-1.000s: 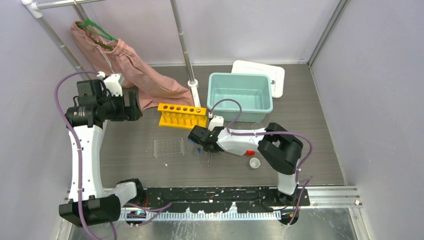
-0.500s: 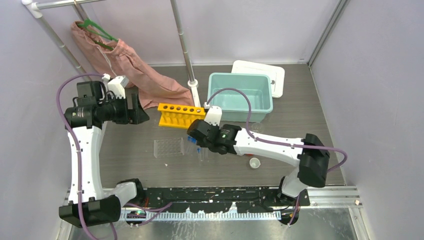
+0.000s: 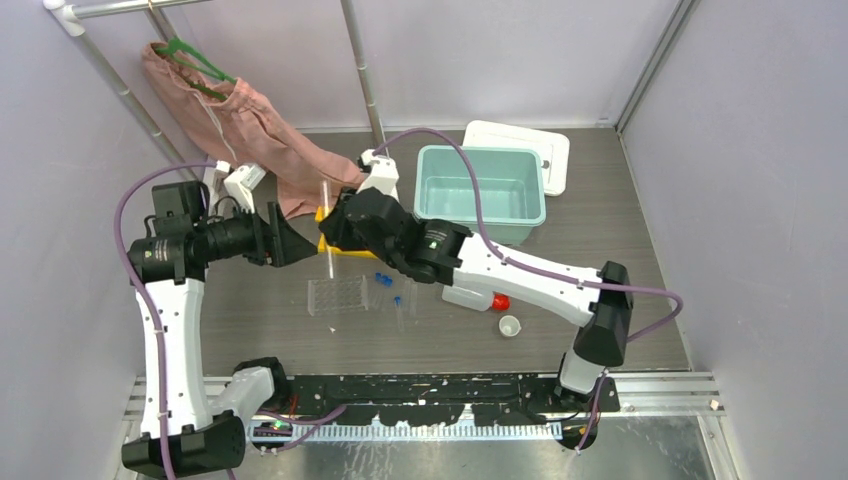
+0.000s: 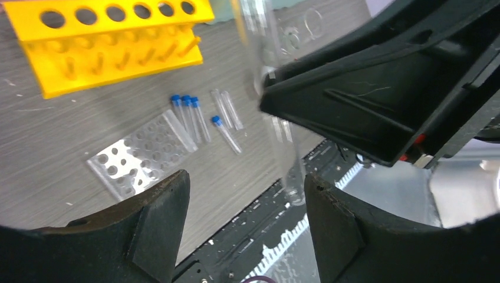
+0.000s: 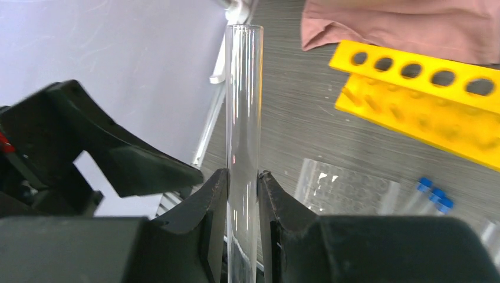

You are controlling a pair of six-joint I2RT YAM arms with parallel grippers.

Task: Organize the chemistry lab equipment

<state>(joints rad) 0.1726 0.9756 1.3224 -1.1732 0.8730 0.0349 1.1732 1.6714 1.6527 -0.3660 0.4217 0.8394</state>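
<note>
A long clear glass tube [image 3: 327, 228] is up off the table, over the left end of the yellow tube rack [image 4: 112, 41]. Seen from overhead its long axis runs far to near – barely leaning – and its open rim points out past the right gripper [image 5: 243, 177], whose fingers are clamped on its sides. The left gripper [image 3: 285, 240] sits just to its left, fingers spread wide, not touching. Blue-capped tubes [image 4: 188, 112] lie flat on the table beside the clear well tray [image 3: 338, 295].

The right arm [image 3: 520, 275] hangs across the yellow tube rack [image 4: 112, 41] and blocks it from above. Left of the clear well tray [image 3: 337, 295], the table [image 3: 250, 310] is open.
</note>
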